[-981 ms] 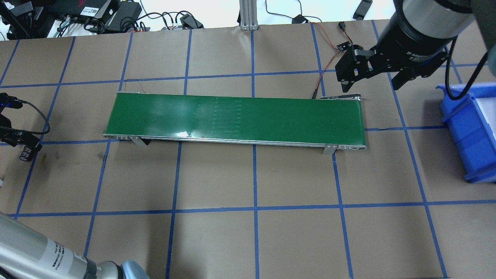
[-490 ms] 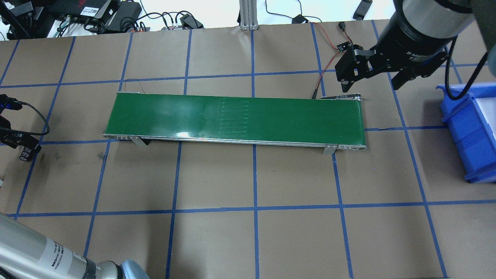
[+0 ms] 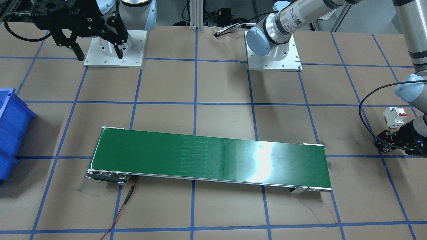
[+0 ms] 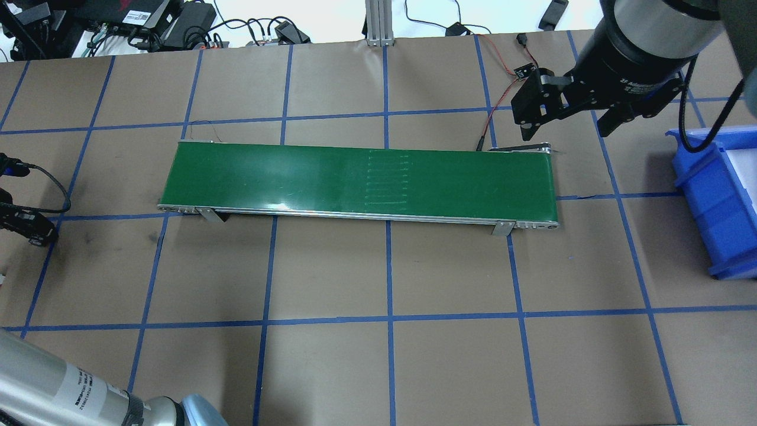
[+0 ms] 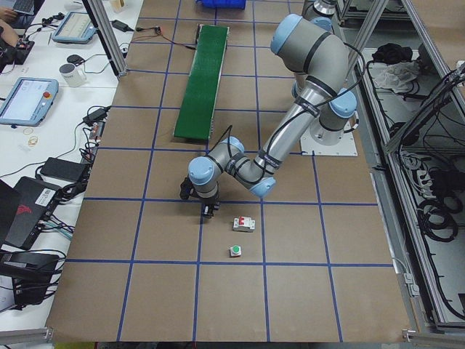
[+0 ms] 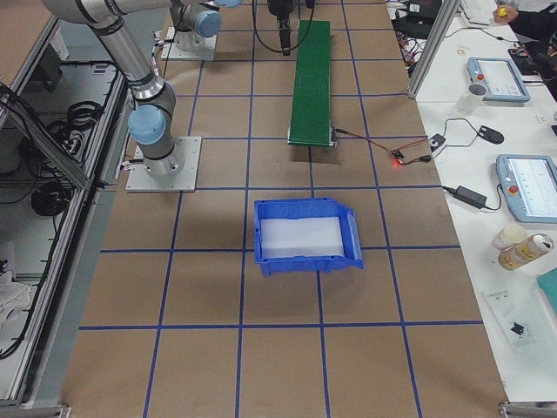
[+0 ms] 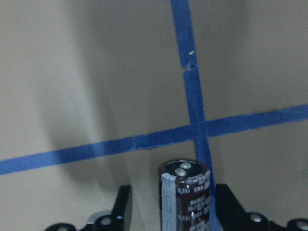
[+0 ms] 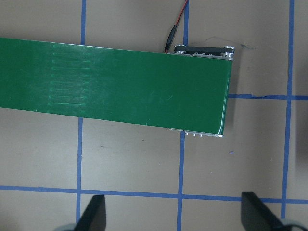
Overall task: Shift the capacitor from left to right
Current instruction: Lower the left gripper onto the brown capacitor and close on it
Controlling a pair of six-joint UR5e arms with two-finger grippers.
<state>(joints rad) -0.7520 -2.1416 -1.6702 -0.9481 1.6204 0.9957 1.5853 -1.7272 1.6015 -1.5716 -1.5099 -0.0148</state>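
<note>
The capacitor, a dark cylinder with a pale stripe and two metal terminals on its end, sits between the fingers of my left gripper. A small gap shows on each side, so the jaws stand open around it. The left gripper is at the table's left end, low over the paper; it hides the capacitor in the overhead view. My right gripper is open and empty, high above the far right end of the green conveyor belt.
A white circuit breaker with red tabs and a green-capped push button lie near the left gripper. A blue bin stands at the right edge. Red wires run behind the belt's right end.
The left gripper has moved down a little, over the capacitor, which showed beside its fingers before. The belt's seam marks have moved to the right. The right arm has not moved.
</note>
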